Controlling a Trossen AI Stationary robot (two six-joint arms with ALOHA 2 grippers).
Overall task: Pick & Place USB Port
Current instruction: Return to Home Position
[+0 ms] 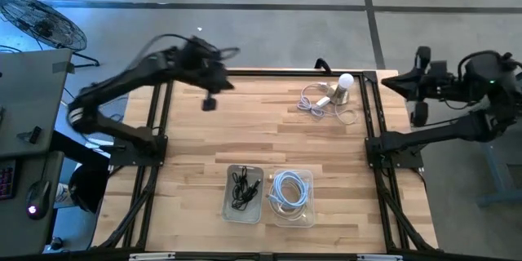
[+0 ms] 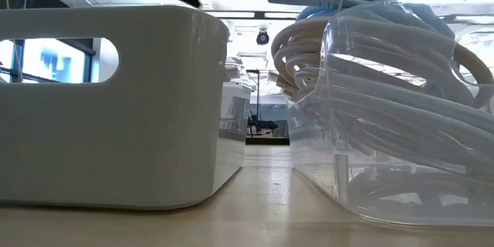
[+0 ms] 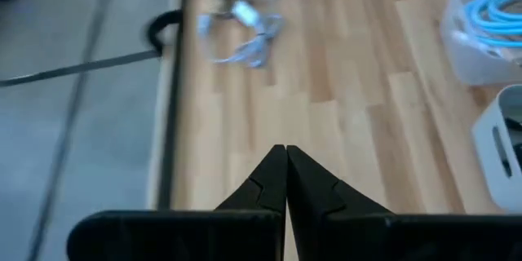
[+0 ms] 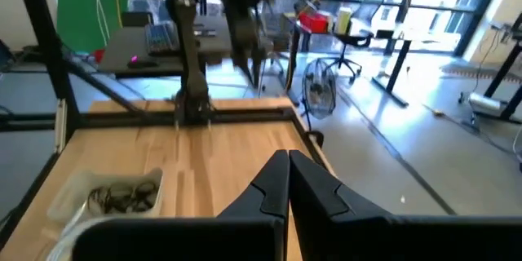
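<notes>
A tangle of pale cables with a white rounded piece point(image 1: 330, 96) lies on the wooden table at its far right; the left wrist view shows it blurred point(image 3: 245, 24). I cannot tell which part of it is the USB port. My left gripper point(image 1: 224, 81) hangs shut over the table's far left, pointing toward the right side, its fingertips point(image 3: 285, 171) together with nothing between them. My right gripper point(image 1: 385, 84) is shut too point(image 4: 287, 171) and stays raised beside the table's far right corner, pointing level across the table.
A white bin point(image 1: 244, 192) with black cables and a clear bin point(image 1: 291, 197) with light blue cables stand side by side at the near edge, filling the low view point(image 2: 108, 100) point(image 2: 394, 108). A black frame point(image 1: 371, 114) borders the table. Bare wood lies between the bins and the tangle.
</notes>
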